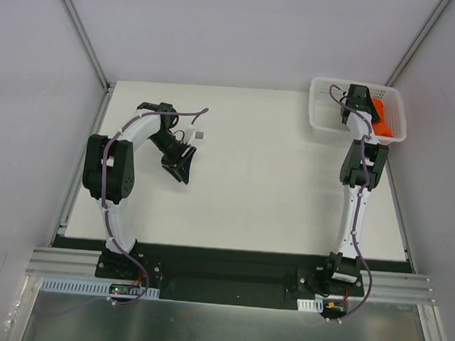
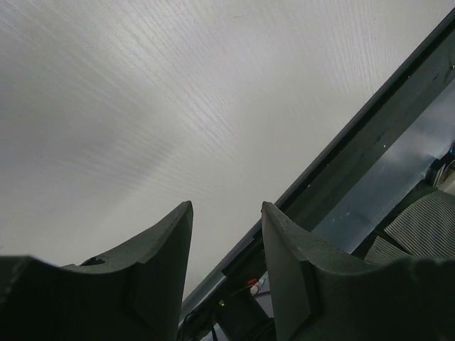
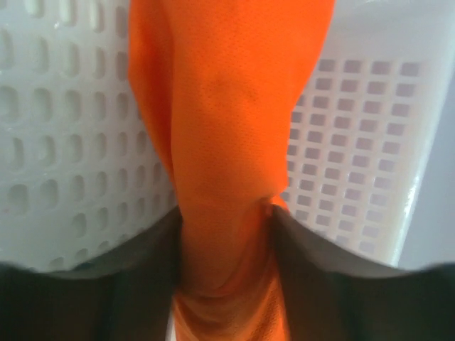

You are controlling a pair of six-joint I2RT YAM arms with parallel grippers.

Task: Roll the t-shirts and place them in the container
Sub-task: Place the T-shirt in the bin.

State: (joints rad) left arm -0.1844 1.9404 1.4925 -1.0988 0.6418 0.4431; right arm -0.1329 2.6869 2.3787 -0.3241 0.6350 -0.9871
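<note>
The orange-red t-shirt [image 1: 380, 117] lies bunched in the white mesh basket [image 1: 322, 107] at the table's far right corner. My right gripper [image 1: 366, 107] reaches into the basket and is opening around a fold of the t-shirt [image 3: 220, 142]; the fabric fills the gap between its dark fingers [image 3: 313, 284] in the right wrist view, with the basket's mesh wall [image 3: 362, 142] behind. My left gripper [image 1: 183, 168] is open and empty above the bare white table at the left; its fingers [image 2: 160, 277] stand apart with nothing between them.
The white table [image 1: 257, 180] ends in a black strip and metal rail at the near edge [image 1: 230, 274]. Grey enclosure walls stand on both sides. The near edge and electronics show in the left wrist view [image 2: 370, 163].
</note>
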